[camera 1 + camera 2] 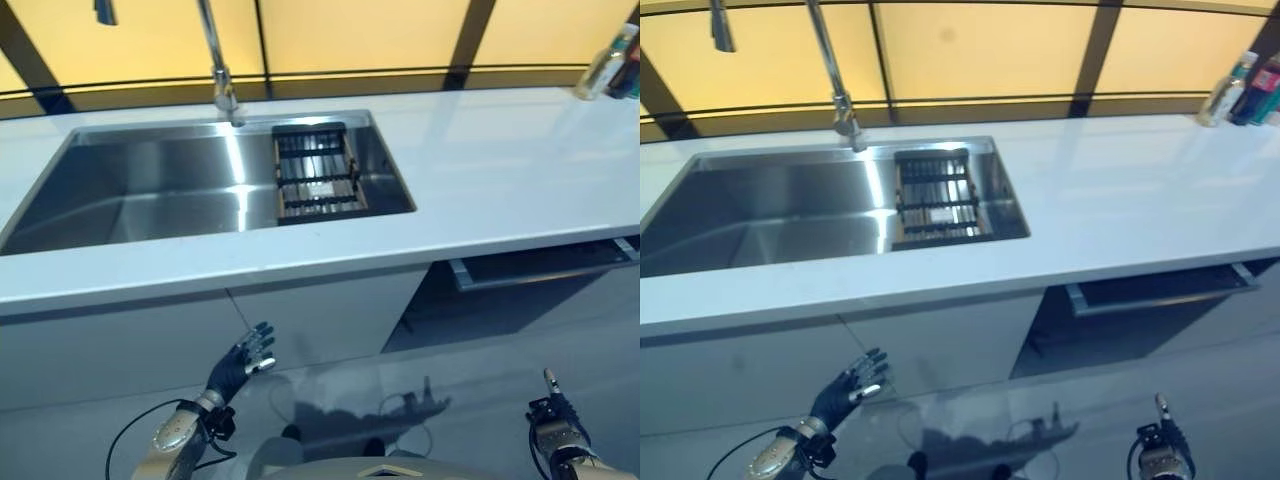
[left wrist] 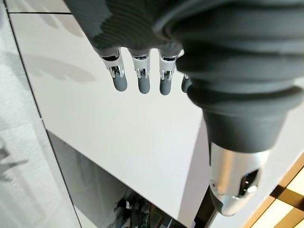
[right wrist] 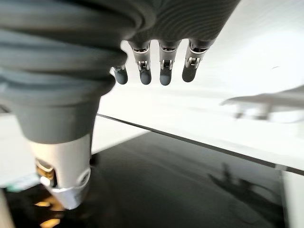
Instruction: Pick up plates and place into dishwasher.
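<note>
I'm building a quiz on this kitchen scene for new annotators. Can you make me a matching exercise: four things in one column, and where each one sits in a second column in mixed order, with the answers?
Things:
1. black rack
2. faucet
3. bottles
4. left hand

Places:
A. far right end of the counter
B. low in front of the white cabinet doors, fingers straight
C. inside the sink, at its right side
D. behind the sink, at its back rim

Pairs: 1-C, 2-D, 3-A, 4-B
</note>
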{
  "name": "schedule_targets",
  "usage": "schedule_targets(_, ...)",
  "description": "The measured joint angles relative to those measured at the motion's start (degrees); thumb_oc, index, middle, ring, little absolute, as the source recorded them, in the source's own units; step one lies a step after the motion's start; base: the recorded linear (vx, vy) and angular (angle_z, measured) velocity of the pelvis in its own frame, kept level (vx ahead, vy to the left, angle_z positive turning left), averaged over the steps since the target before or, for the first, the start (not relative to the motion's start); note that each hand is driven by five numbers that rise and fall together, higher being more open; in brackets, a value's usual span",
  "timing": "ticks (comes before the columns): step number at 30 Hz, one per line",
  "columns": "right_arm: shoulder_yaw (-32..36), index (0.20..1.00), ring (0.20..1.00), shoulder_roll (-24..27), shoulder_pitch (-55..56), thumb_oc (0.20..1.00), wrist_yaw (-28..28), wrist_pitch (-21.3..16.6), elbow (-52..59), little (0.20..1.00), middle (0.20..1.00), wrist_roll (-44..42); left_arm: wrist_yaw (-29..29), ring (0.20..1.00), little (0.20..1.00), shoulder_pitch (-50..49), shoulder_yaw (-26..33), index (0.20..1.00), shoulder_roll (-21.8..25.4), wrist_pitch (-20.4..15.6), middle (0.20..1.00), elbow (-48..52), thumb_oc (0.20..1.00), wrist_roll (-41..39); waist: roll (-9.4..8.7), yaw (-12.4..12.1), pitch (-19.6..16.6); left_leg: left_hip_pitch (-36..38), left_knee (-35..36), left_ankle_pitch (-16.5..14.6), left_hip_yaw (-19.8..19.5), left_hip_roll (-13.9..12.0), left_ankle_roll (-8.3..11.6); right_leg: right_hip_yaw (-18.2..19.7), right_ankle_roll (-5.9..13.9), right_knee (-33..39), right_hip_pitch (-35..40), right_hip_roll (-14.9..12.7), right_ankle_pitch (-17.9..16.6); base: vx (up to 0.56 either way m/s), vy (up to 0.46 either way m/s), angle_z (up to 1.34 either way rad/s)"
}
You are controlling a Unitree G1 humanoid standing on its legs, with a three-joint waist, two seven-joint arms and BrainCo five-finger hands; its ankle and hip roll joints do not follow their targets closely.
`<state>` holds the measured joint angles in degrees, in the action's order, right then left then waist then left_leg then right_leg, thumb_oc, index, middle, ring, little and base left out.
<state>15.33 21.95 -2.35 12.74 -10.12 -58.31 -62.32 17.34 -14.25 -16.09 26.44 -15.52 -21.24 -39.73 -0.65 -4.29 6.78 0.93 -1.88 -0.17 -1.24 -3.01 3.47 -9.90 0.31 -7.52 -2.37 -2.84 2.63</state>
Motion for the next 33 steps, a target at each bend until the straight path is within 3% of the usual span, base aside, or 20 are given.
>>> schedule_targets(6, -1.0, 1.000, 1.000, -3.7, 7.7, 1.000, 9.8, -8.6, 23.7, 1.000, 1.000, 5.5, -3.6, 1.000, 1.000, -2.0, 2.1, 1.000, -2.8, -0.5, 1.000, 0.6, 1.000, 0.0, 0.03, 3.5, -1.2, 1.0, 1.7, 0.1, 2.7, -0.7, -0.17, 1.8, 0.02, 2.1, -0.1, 0.7, -1.4, -0.08, 0.032, -0.22)
schedule_targets(9, -4.0, 1.000, 1.000, -3.9, 10.3, 1.000, 12.9, -10.1, 33.7, 1.000, 1.000, 11.8, -4.8, 1.000, 1.000, -3.3, 1.9, 1.000, -4.6, -1.5, 1.000, 2.5, 1.000, 0.0, 0.07, 5.1, -1.3, 1.5, 2.5, 0.3, 3.6, -0.7, -0.35, 2.6, 0.11, 2.6, 0.0, 0.8, -1.7, -0.07, 0.028, -0.16)
schedule_targets(12, -5.7, 1.000, 1.000, -3.7, 10.7, 1.000, 12.2, -10.6, 39.9, 1.000, 1.000, 16.2, -5.6, 1.000, 1.000, -3.2, 1.9, 1.000, -5.2, -2.5, 1.000, 2.5, 1.000, 0.0, 0.14, 5.1, -1.3, 1.4, 3.1, 0.4, 4.6, -0.7, -0.52, 3.1, 0.21, 2.8, -0.9, 0.7, -2.1, -0.05, 0.035, -0.18)
schedule_targets(17, -10.1, 1.000, 1.000, -2.6, 11.6, 1.000, 4.3, -11.0, 48.5, 1.000, 1.000, 24.3, -6.1, 1.000, 1.000, -3.4, 2.1, 1.000, -5.7, -4.3, 1.000, 2.5, 1.000, -0.6, 0.43, 5.1, -1.5, 1.5, 3.5, 0.4, 4.8, -0.6, -0.60, 3.1, 0.36, 3.1, -0.9, 0.7, -2.2, -0.01, 0.006, -0.01)
schedule_targets(23, -17.3, 1.000, 1.000, -0.6, 11.6, 1.000, -11.0, -11.0, 49.4, 1.000, 1.000, 24.8, -5.6, 1.000, 1.000, -4.0, 3.0, 1.000, -6.5, -5.8, 1.000, 2.5, 1.000, -0.6, 0.73, 4.8, -2.7, 1.4, 3.6, 0.5, 4.1, -0.6, -0.60, 2.2, 0.38, 3.9, -0.1, 0.6, -2.2, -0.01, 0.005, 0.07)
schedule_targets(33, -27.6, 1.000, 1.000, -0.5, 11.5, 1.000, -22.4, -8.4, 49.1, 1.000, 1.000, 24.9, -5.0, 1.000, 1.000, -3.8, 2.9, 1.000, -6.4, -6.0, 1.000, 3.9, 1.000, -0.5, 1.62, 3.4, -3.4, 1.3, 3.4, 0.5, 2.2, -0.6, -0.60, 0.1, 0.45, 4.9, 1.3, 0.4, -2.0, -0.01, 0.017, 0.11)
